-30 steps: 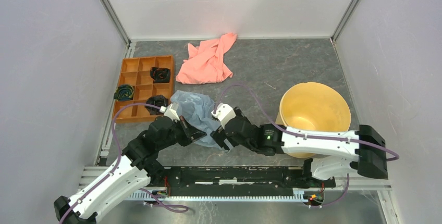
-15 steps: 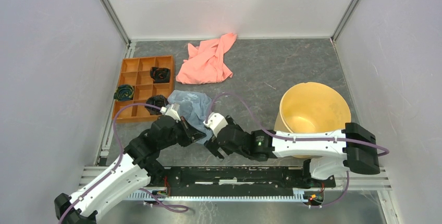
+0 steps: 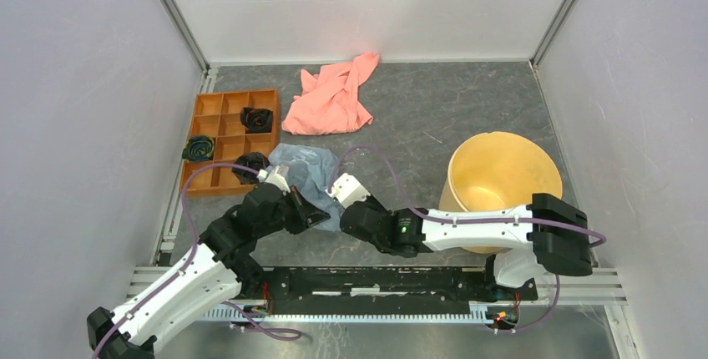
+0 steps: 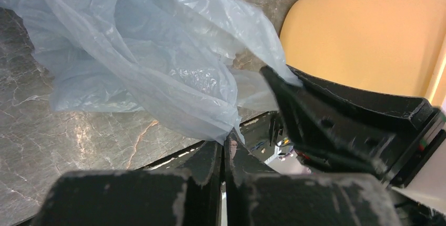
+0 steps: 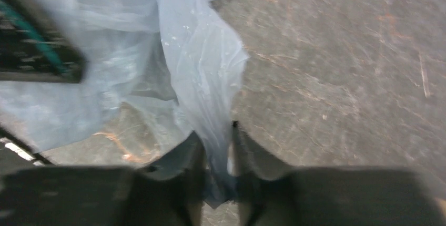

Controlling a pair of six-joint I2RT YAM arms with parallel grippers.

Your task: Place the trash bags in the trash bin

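Translucent bluish-grey plastic trash bag (image 3: pixel 302 167) sits left of centre by the bench's near edge, your left gripper (image 4: pixel 225 144) and right gripper (image 5: pixel 216 131) both clamped on it; the right slid leftward, bunching it; round cream plastic bin (image 3: pixel 501 137) waits rightward.

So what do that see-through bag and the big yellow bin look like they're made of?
Trash bag: thin plastic film, translucent bluish-grey and slightly glossy; it crinkles, and its layers show through each other. Trash bin: probably moulded plastic, pale yellow, with smooth, even, matte-looking walls.
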